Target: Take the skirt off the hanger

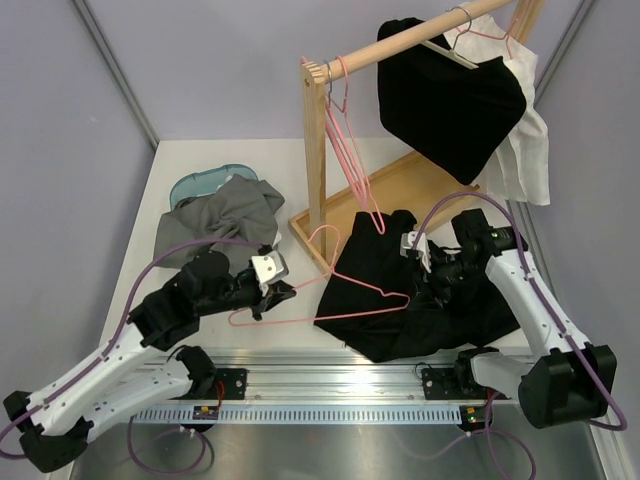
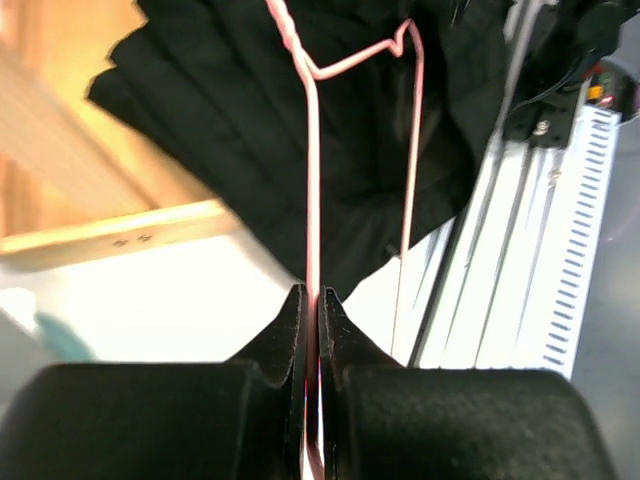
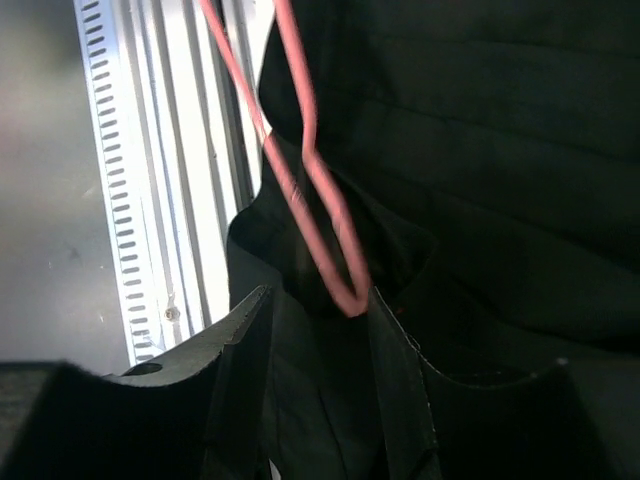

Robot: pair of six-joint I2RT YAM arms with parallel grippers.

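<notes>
**Pink wire hanger half drawn from a black skirt on the table**

Left gripper, nearest the arm bases, is clamped tight on the wire of the pink hanger at its left shoulder; the left wrist view shows the two fingers pressed together with the wire running straight out between them. The hanger is tilted up at the left, its long axis running left to right and its hook pointing away, toward the far side. Its left half is held above the bare white table; its right shoulder is over the black skirt, which is spread right of centre.

Right gripper is raised above the table, at the skirt. In the right wrist view its fingers stand apart with skirt cloth and the hanger's corner between them; whether they pinch the cloth cannot be told.

A slotted aluminium rail edges the near side. Farther back are a grey cloth over a teal tub and a wooden rack carrying several more pink hangers, a black garment and a white garment. Lilac walls enclose the cell. No writing is legible.
</notes>
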